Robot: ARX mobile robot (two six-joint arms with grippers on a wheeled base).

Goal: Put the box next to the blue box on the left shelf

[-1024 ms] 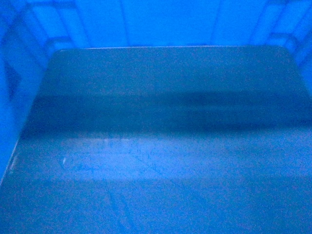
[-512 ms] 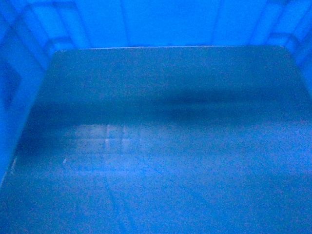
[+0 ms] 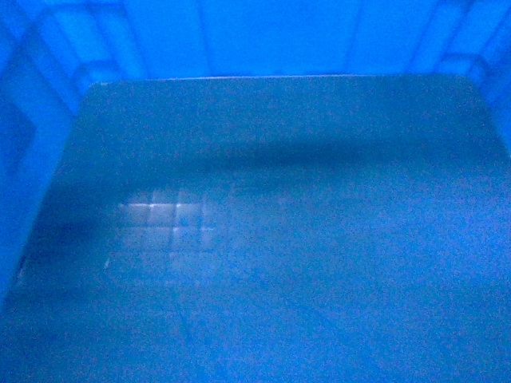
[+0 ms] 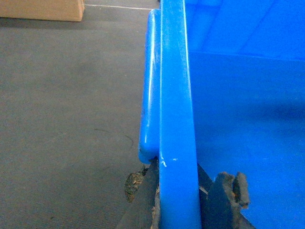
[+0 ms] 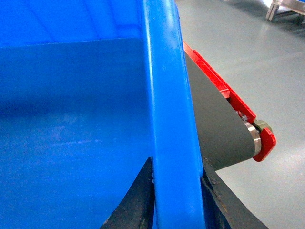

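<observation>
The left gripper [image 4: 178, 202] clamps the box [image 4: 177, 95] by its left rim; one dark, worn finger [image 4: 143, 200] sits on the outside of the wall and the other [image 4: 228, 195] on the inside, the blue lip pinched between them; just beyond the outer finger a rounded handle bulge [image 4: 150, 86] runs along the outer wall. Below and to the left lies a grey conveyor belt, with a cardboard carton [image 4: 43, 8] at the far edge of it, well apart from the box.

From the head camera the box fills everything; its floor [image 3: 271, 223] shows a faint square grid where light catches it, a dark band of shadow crosses the middle, and the brighter far wall [image 3: 263, 36] rises behind, with ribbed corners at either side.

The right gripper [image 5: 174, 200] pinches the opposite rim the same way; one black finger [image 5: 136, 200] inside, the other [image 5: 224, 205] outside, the lip tight between. Just beside that rim, outside the box, a grey roller [image 5: 214, 124] in a red bracket [image 5: 259, 138] slants away; past it is pale glossy floor [image 5: 257, 62]. The box hangs between the two arms, held off the floor at both sides.
</observation>
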